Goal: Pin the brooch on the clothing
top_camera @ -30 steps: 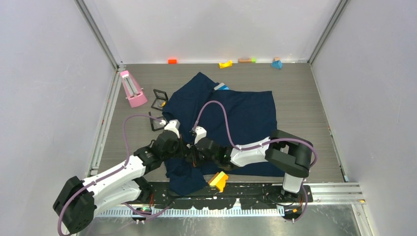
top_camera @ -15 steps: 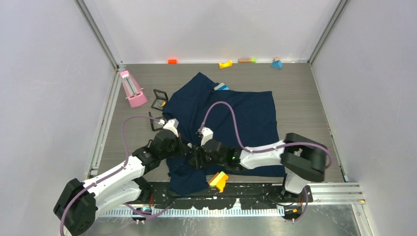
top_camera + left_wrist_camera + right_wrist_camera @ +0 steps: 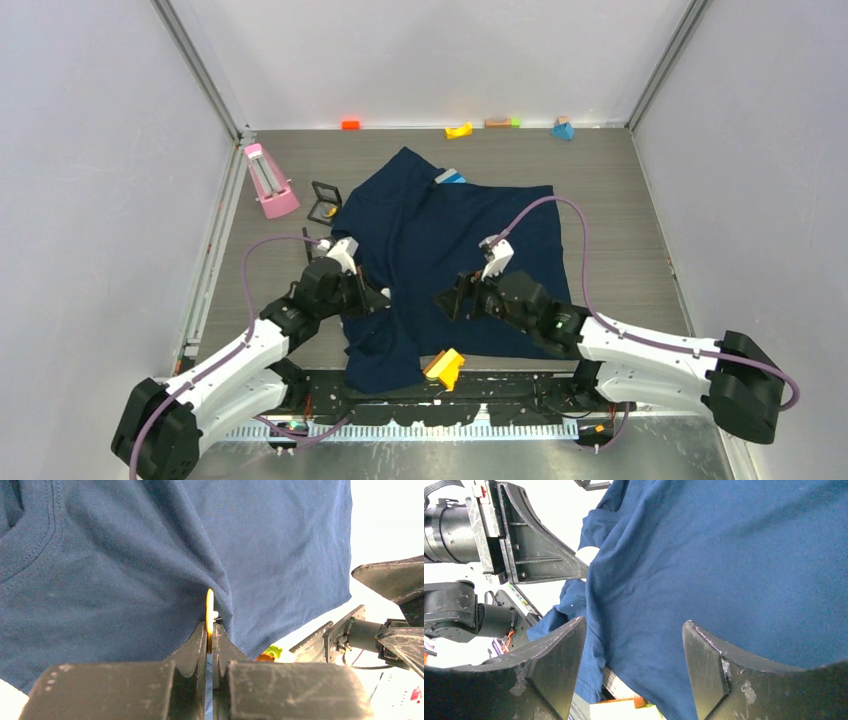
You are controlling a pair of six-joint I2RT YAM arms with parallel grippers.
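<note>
The clothing (image 3: 480, 235) lies spread out, and we place everything by it. Our right gripper (image 3: 633, 625) hovers above its near middle, jaws wide apart and empty. Our left gripper (image 3: 210, 632) is at its near-left edge, jaws pinched on the brooch (image 3: 210, 604), held edge-on against a raised fold. We judge a steady pinch matters, releasing only once the fabric is caught.

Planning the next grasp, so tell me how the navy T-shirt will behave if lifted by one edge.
Probably floppy: the T-shirt lies in folds and gathers around the left gripper, which pinches the brooch. Likely light, since thin fabric bunches at that pinch. Pushed, it would probably wrinkle, not slide whole, like its rumpled near hem.
</note>
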